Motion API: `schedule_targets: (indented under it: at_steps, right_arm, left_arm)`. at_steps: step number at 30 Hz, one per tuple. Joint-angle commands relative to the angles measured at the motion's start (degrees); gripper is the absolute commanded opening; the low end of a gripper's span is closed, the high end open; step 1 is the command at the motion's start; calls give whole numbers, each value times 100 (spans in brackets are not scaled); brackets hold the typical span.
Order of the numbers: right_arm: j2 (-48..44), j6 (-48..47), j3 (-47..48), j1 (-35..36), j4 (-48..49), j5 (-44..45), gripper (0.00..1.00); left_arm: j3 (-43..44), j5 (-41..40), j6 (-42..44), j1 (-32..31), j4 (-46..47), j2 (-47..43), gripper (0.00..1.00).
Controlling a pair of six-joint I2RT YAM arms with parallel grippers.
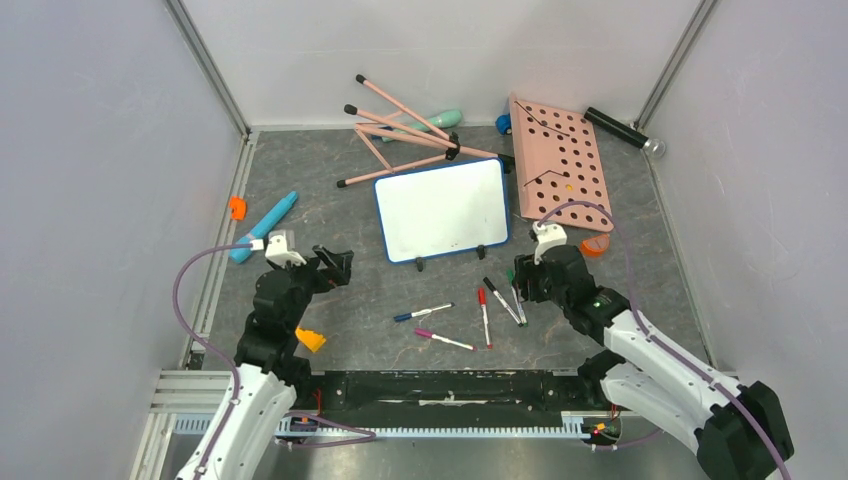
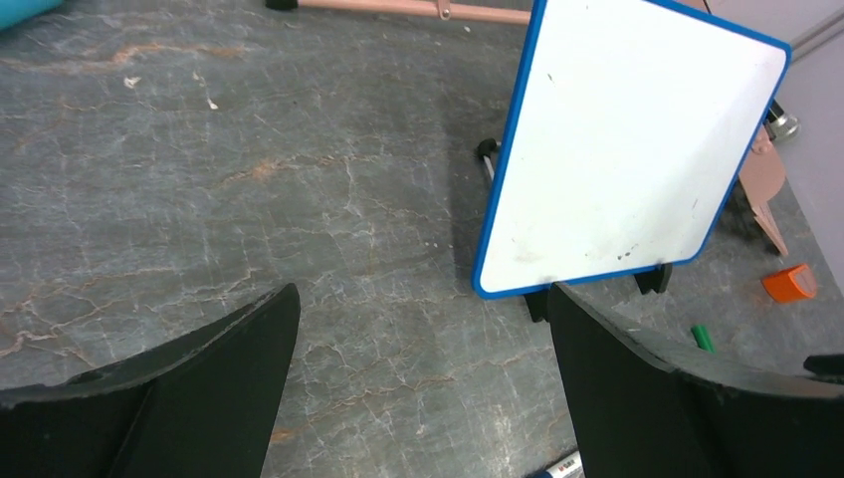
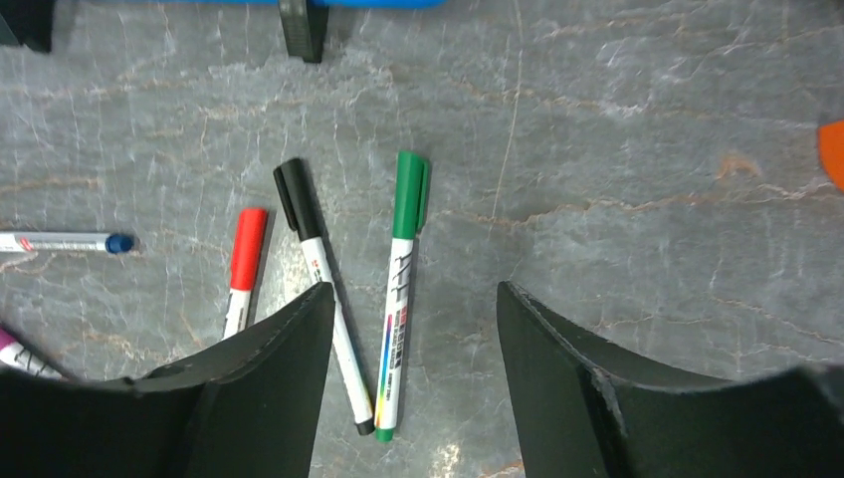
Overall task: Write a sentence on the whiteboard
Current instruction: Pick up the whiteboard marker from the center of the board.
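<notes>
The right gripper [image 3: 413,291] hangs low over the grey marbled table [image 3: 637,159], jaws well apart and holding nothing. A green-capped white marker pen [image 3: 409,194] lies between its fingers, clear of both. Just left of that pen lie a black-capped marker [image 3: 298,194] and a red-capped marker [image 3: 247,249], with a blue-capped marker [image 3: 60,241] farther left.

Beyond the pens, ahead and to the left, the small white whiteboard with a rounded blue frame [image 1: 443,208] rests on its black feet, its face white but for faint specks. The left gripper [image 2: 423,294] is wide open and empty – the whiteboard sits ahead to its right, with bare table between. A pink board with round holes [image 1: 560,160] lies beside the whiteboard's right edge, and a pink tripod stand [image 1: 400,130] lies behind it.
</notes>
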Motion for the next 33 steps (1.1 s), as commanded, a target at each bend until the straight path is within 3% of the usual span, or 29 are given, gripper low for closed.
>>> schedule_targets:
  at_steps: [1,8,20,24,27,28,33]
  right_arm:
    - [204,27,324,140,-308,-120,61]
    - [659,262,254,465,-292,-230,56]
    - [1442,507,276,583,-315,449,47]
    - [1680,466,197,585,-185,341,35]
    - [1731,446,188,584,-196,257,4]
    - [1655,438,204,582,-216,235,0]
    - [832,326,300,584,-261,74,0]
  left_arm:
    - [142,-349,206,-27,-53,-199,100]
    - [66,-617,122,-27,-180,-459,100]
    - [57,-880,73,-27,-364,-743,100]
    - [31,-801,59,-27,-306,-730,100]
    - [-45,-506,45,-28,-86,-670,100]
    - [-63,-330,31,-28,18,-636,100]
    - [87,91,-352,-212,240,-142,100]
